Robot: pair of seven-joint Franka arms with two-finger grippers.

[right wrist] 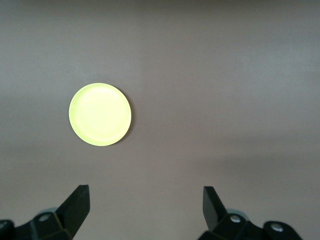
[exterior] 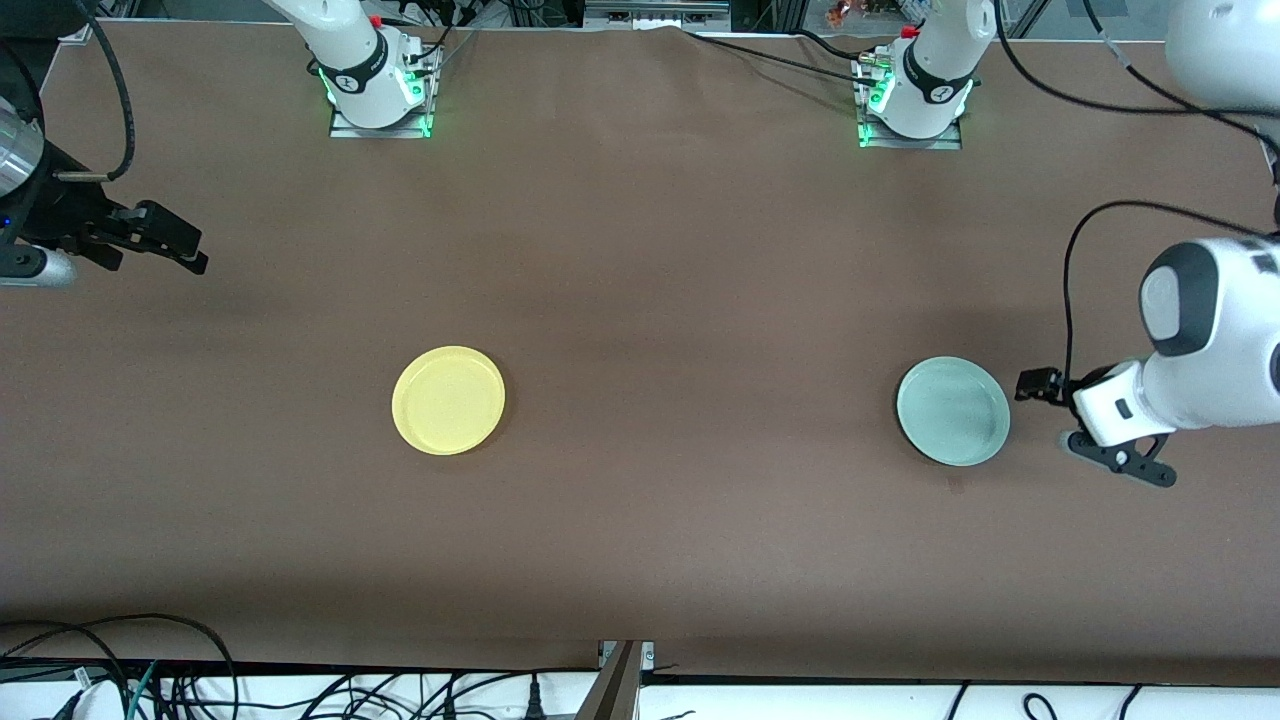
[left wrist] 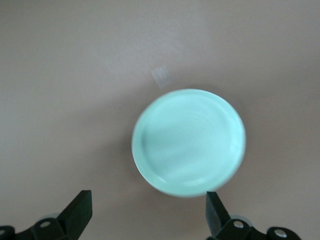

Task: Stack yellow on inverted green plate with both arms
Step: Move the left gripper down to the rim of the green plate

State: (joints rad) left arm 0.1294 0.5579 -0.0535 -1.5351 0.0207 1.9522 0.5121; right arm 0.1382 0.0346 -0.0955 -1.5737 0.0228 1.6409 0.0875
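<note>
Front view showed the brown counter [exterior: 640, 250] carrying two plates well apart, both right side up with their hollows facing upward. The yellow plate [exterior: 448, 400] lay flat toward the right arm's end of the counter, and the green plate [exterior: 953, 411] lay flat toward the left arm's end, about as near to the front camera as the yellow one. Nothing touched either plate.

The left tool [exterior: 1040, 385] hung just beside the green plate's rim, on the side toward the left arm's end of the counter, apart from it. In the left wrist view its two black fingers [left wrist: 80, 212] were spread wide with nothing between them, and the green plate [left wrist: 189, 142] sat flat on the counter past their tips, one fingertip close by the rim.

The right tool [exterior: 175, 245] was up over the counter's edge at the right arm's end, well apart from the yellow plate. In the right wrist view its fingers [right wrist: 77, 202] stood released and wide, gripping nothing, and the yellow plate [right wrist: 100, 114] lay small and well away from them on bare counter.
</note>
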